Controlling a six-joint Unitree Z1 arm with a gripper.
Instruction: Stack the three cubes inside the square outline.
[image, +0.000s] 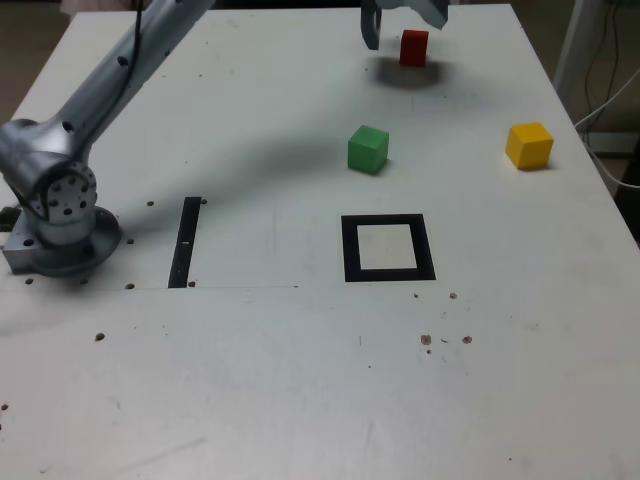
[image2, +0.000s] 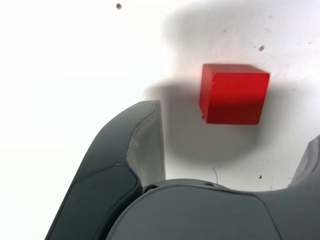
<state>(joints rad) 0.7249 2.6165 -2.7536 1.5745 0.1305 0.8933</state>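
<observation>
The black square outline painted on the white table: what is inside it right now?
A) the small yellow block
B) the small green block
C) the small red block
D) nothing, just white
D: the black square outline frames only bare white, and the small green block sits outside it.

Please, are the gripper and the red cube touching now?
Apart: in the wrist view, bare table shows between the red cube and the open fingers.

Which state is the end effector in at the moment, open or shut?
Open: in the wrist view, the end effector's two fingers stand wide apart, with the red cube untouched on the table between them.
</observation>
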